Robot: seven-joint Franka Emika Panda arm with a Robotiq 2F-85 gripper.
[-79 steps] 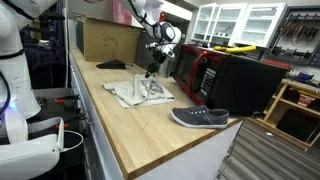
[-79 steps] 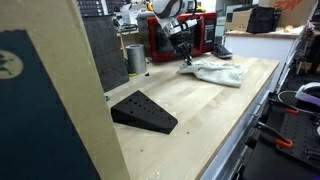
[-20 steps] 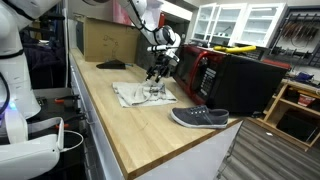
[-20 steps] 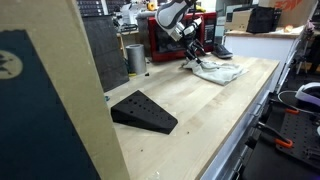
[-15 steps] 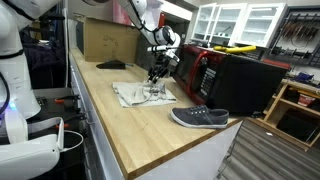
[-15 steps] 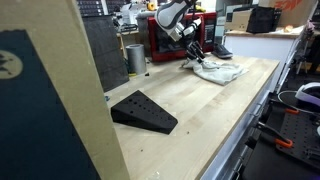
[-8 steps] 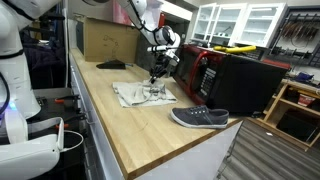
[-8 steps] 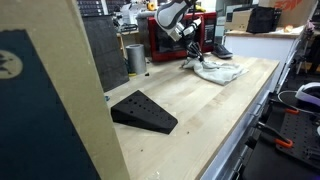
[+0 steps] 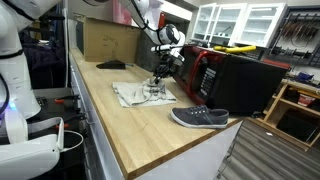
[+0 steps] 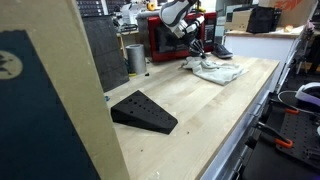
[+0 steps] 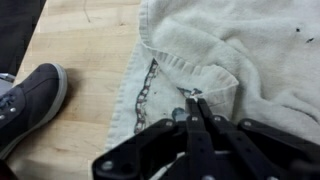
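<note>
A crumpled white cloth (image 9: 140, 94) with a dark printed pattern lies on the wooden bench (image 9: 120, 125); it also shows as a pale heap (image 10: 218, 70) at the far end. My gripper (image 9: 155, 78) stands over its edge nearest the microwave, pointing down, with the jaws shut. In the wrist view the two black fingertips (image 11: 193, 100) are pressed together on a raised fold of the cloth (image 11: 250, 50), pinching a small bit of fabric. From the side, the gripper (image 10: 197, 55) hangs just above the heap.
A grey sneaker (image 9: 200, 118) lies near the bench's front corner, left of the cloth in the wrist view (image 11: 25, 100). A red-fronted microwave (image 9: 205, 70) stands behind the arm. A black wedge (image 10: 143, 112), a metal cup (image 10: 136, 58) and a cardboard box (image 9: 105, 40) also sit on the bench.
The jaws have tightened slightly on the cloth's fold within the last second. The gripper has risen slightly; the cloth has been shifted.
</note>
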